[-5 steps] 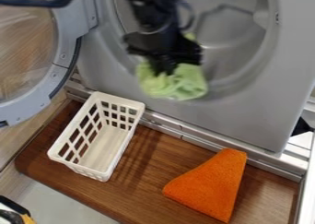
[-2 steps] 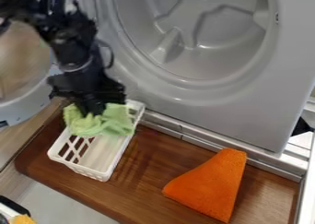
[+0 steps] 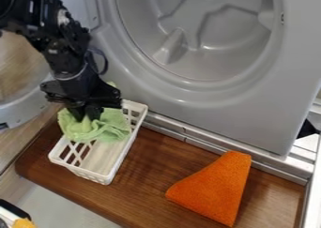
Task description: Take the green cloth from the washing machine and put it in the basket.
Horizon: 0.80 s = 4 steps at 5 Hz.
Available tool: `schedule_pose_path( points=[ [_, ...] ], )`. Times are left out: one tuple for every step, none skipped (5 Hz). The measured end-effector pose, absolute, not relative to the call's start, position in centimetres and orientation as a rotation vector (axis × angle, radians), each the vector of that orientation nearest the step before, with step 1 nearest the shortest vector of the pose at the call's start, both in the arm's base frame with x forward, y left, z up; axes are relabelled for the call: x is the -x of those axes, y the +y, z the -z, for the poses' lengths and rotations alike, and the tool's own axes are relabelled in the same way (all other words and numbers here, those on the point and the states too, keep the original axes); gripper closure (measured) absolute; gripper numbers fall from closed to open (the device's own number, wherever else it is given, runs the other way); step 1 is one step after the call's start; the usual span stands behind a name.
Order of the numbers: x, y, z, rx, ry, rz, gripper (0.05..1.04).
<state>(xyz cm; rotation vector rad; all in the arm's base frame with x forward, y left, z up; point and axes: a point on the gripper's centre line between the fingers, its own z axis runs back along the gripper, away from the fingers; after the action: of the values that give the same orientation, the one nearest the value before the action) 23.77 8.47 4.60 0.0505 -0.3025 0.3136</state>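
Note:
The gripper (image 3: 87,115) hangs over the back half of the white basket, opening on the green cloth. The light green cloth (image 3: 106,126) bunches below the fingertips and covers the basket's back left part; whether it touches the basket inside, I cannot tell. The white basket (image 3: 100,178) stands on the wooden board at the left, its front half uncovered. Behind it is the grey washing machine (image 3: 244,114), whose drum (image 3: 232,39) holds no cloth in the part that shows.
An orange cloth (image 3: 214,189) lies on the wooden board (image 3: 144,185) at the right. The machine's round door (image 3: 25,105) stands open at the left, behind the arm. A metal rail (image 3: 188,137) runs along the machine's foot.
From in front of the drum, the gripper has moved left and down with the green cloth to the basket. Lately it has shifted only slightly left. The basket and orange cloth have not moved.

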Motion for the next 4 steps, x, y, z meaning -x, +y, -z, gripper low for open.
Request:
schedule_pose_path(
  points=[
    [-23.65, 8.03, -4.54, -0.045, -0.285, -0.314, 0.481],
    [-23.86, 7.73, -4.92, -0.028, -0.267, -0.313, 0.184],
    [-23.74, 7.61, -5.15, -0.045, -0.235, -0.311, 0.067],
    [-23.38, 7.71, -5.16, -0.052, -0.216, -0.337, 0.074]
  ],
)
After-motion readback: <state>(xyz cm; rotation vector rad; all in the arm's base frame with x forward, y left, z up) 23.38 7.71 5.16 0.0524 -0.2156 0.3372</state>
